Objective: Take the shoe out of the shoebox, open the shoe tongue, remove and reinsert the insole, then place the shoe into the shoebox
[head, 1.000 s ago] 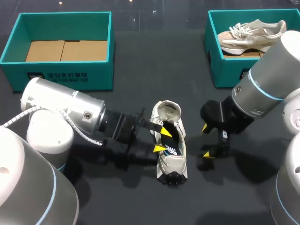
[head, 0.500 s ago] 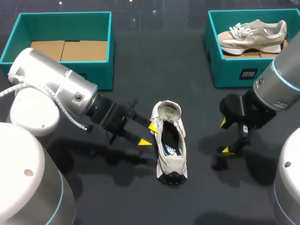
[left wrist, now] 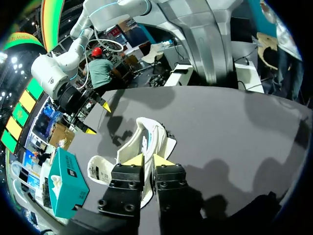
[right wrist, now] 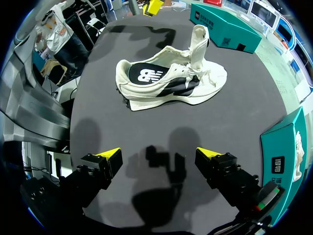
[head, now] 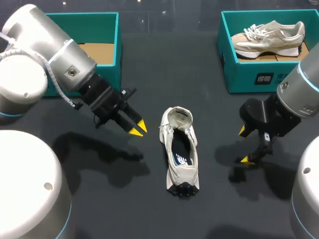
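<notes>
- Two yellow-tipped grippers stand on either side of a cream low-top sneaker, which sits upright on its sole in the middle of the dark table, outside both boxes.
- The sneaker's tongue is pulled up and its black insole lies inside.
- Left gripper hangs just beside the sneaker's tongue end without touching it. Its fingers are pressed nearly together and hold nothing. In the left wrist view the sneaker lies just ahead of the tips.
- Right gripper is further off on the sneaker's other side, its fingers spread wide and empty. In its wrist view the sneaker lies well ahead of them.
- Teal shoebox with a cardboard floor stands at the far left.
- Second teal shoebox at the far right holds a beige sneaker.
</notes>
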`<state>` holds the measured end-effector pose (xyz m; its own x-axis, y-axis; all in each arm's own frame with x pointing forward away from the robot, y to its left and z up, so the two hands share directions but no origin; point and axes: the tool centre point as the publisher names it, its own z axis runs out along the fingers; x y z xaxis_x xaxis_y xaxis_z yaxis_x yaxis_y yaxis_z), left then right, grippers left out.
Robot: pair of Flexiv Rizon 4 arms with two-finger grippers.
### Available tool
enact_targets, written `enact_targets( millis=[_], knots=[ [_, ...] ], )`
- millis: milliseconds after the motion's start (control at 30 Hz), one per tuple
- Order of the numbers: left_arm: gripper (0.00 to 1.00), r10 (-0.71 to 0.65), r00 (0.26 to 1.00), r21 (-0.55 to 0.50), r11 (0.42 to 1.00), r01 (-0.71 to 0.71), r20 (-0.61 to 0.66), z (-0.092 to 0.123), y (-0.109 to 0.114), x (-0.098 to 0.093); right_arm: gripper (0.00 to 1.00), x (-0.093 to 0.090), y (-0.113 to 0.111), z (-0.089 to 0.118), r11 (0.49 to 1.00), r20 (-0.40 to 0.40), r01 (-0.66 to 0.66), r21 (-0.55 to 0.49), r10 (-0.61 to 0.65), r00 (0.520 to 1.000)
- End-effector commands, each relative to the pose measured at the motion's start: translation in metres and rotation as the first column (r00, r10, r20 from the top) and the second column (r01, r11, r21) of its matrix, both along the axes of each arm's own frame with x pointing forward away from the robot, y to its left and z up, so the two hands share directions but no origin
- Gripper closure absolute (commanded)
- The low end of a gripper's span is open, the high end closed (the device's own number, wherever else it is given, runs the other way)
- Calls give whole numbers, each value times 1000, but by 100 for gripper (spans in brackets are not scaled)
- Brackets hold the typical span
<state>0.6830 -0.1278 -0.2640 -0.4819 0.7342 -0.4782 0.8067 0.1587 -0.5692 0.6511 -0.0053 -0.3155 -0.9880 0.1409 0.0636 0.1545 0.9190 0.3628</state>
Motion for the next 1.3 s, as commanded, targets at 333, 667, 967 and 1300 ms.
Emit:
enact_targets(
  millis=[333, 667, 967, 1300],
  knots=[
    [100, -201, 980, 279, 940, 196, -11, 14, 9, 7, 0, -1, 0, 0, 1000, 1, 0, 0, 0, 1000],
    [100, -319, 946, 304, 908, 289, 54, 20, -5, 12, 0, -12, -46, 10, 997, -13, 71, -17, -72, 997],
    [100, -382, 920, 363, 872, 328, 87, 17, -18, 6, 0, -21, -71, 14, 997, 12, 72, 0, -72, 997],
    [100, -434, 895, 409, 838, 361, 99, -9, -58, -12, 0, -21, -71, 14, 997, 12, 72, 0, -72, 997]
  ],
)
